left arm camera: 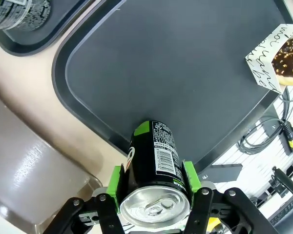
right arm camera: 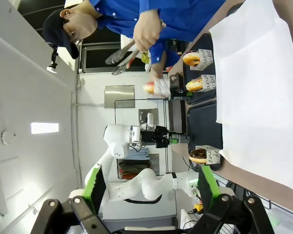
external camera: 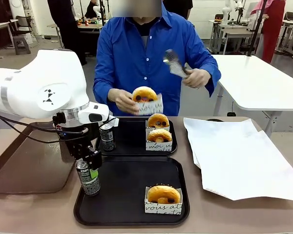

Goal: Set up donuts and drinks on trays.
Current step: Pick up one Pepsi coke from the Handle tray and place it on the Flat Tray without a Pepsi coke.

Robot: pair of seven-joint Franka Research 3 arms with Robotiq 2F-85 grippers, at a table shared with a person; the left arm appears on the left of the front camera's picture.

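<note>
Green pads of the left gripper [left arm camera: 153, 187] pinch a soda can [left arm camera: 154, 161] from both sides, fingers [left arm camera: 116, 187] closed on its upper body, silver top toward the wrist cam. In front view the same left gripper [external camera: 89, 163] holds the held can [external camera: 89, 179] upright w/ its base at the near tray's left rim; can't tell if it touches down. Near tray [external camera: 122, 187] spreads out beyond the fingers, mostly bare black. One boxed donut [external camera: 163, 197], choc-topped w/ nut bits, in white script-lettered paper box, sits at that tray's near-right corner; same donut box [left arm camera: 278, 61] at the wrist view's right edge.

Far tray [external camera: 134, 139] lies just past the near one, edges nearly touching. On it: a 2nd can [external camera: 107, 136] upright, just behind the left gripper, plus two boxed donuts, one [external camera: 158, 122] behind the other [external camera: 159, 138], on its right side. Brown tray [external camera: 29, 165] rests on the worktop [external camera: 224, 212] to the left of the fingers.

Person in blue shirt stands at the far side; one hand [external camera: 121, 100] holds a third boxed donut [external camera: 146, 99] above the far tray, other hand [external camera: 198, 78] holds metal tongs [external camera: 175, 63] raised. White paper sheets [external camera: 239, 156] lie well to the right of both trays.

Right gripper [right arm camera: 151, 187]: fingers [right arm camera: 206, 185] spread wide apart, nothing between them, well off from the trays.
</note>
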